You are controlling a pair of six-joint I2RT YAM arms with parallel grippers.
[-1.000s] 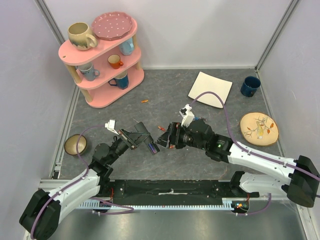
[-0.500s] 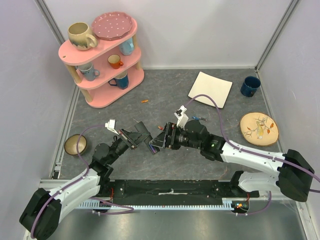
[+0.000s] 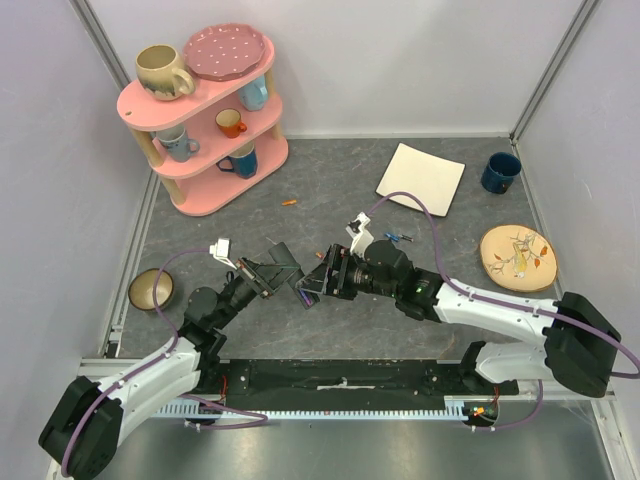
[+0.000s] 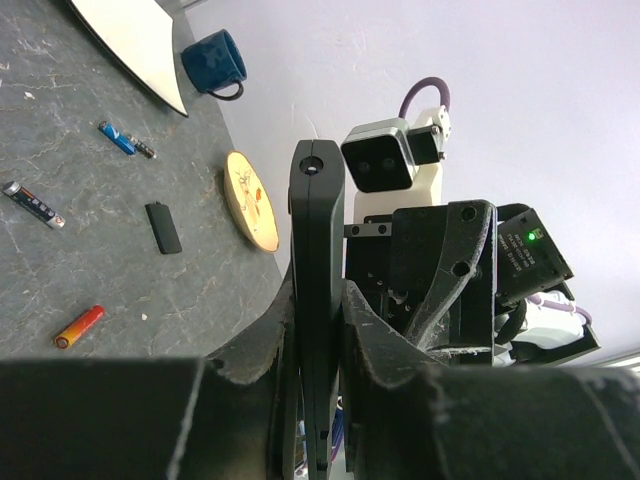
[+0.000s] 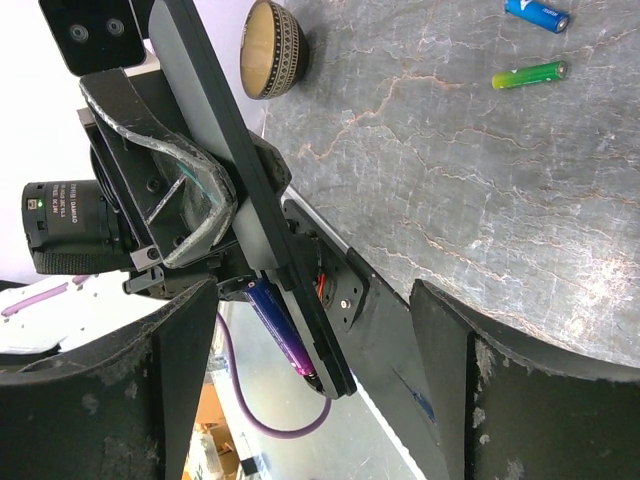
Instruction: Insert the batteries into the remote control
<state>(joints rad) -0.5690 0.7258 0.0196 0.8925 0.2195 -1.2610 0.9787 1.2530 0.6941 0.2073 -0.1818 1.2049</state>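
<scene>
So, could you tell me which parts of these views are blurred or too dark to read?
Left wrist: the left fingers are near-black and soft, the remote sharp. Right wrist: the right fingers blur in the foreground, the purple battery is crisp. Top: even light, no glare on the table.

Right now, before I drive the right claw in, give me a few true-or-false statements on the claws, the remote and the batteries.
The left claw is shut on the remote control. True.
The right claw grips a battery. False: it is open and empty.
A purple battery sits in the remote control's recess. True.
The green battery is loaded too. False: it lies on the table.
The remote control lies flat on the table. False: the left claw holds it up off the table.
</scene>
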